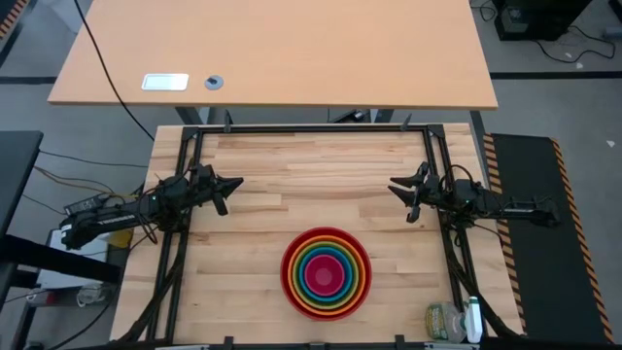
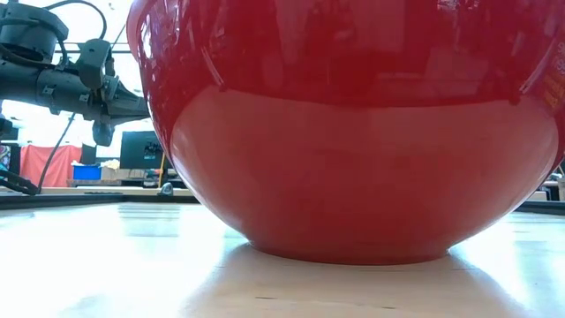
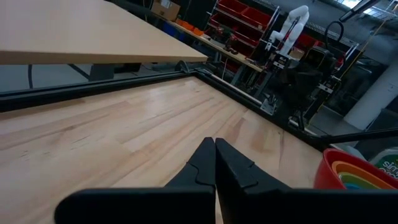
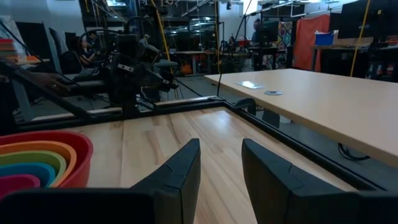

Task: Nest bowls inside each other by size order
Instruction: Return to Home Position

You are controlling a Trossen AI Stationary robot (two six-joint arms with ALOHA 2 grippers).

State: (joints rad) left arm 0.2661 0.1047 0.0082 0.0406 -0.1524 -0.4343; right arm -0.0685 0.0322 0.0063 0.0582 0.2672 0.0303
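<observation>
The bowls sit nested in one stack near the table's front edge, its base on the wood: red outermost, then orange, lime green, blue and magenta pink in the middle. The red bowl fills the low view. The stack's rim shows in the left wrist view and the right wrist view. My left gripper hovers at the table's left, fingers shut and empty. My right gripper hovers at the table's right, fingers mostly closed and empty.
A black metal frame runs around the wooden tabletop. A light wooden desk stands beyond the far edge. A crumpled bag and a bottle lie at the front right corner. Bare wood lies between the two grippers.
</observation>
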